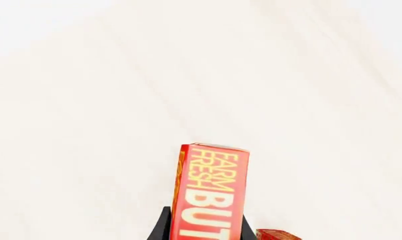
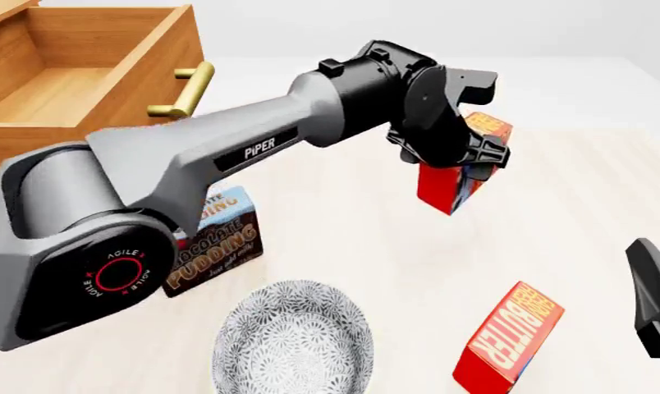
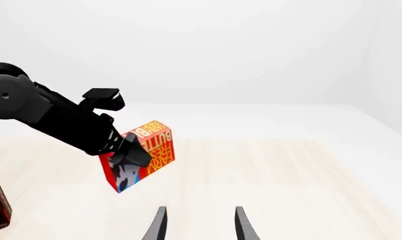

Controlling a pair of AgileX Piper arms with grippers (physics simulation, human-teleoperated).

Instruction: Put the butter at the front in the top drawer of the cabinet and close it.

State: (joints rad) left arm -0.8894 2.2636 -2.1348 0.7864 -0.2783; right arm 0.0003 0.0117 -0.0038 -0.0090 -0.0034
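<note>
Left wrist view: the left pincer (image 1: 202,231) is clamped on the butter (image 1: 211,192), which juts out past its fingertips above the bare table (image 1: 87,125). A corner of one more red carton (image 1: 278,234) shows just beside the pincer. The carry likely goes best with the grip kept firm and the carton level.

Front view: the butter (image 2: 461,168) hangs lifted in the left pincer (image 2: 474,156), well apart from the top drawer (image 2: 89,70) of the cabinet (image 2: 7,144), which stands open with one brass handle (image 2: 185,89) showing. My judgement is that the arm should swing across high enough to clear the drawer's front wall, then lower. Counted: two butter cartons, the second (image 2: 506,336) standing near the right pincer (image 2: 653,300); one pudding box (image 2: 215,240); one patterned plate (image 2: 291,341).

Right wrist view: the right pincer (image 3: 199,225) is spread and holds nothing; the held butter (image 3: 139,155) is ahead of it, off the table.
</note>
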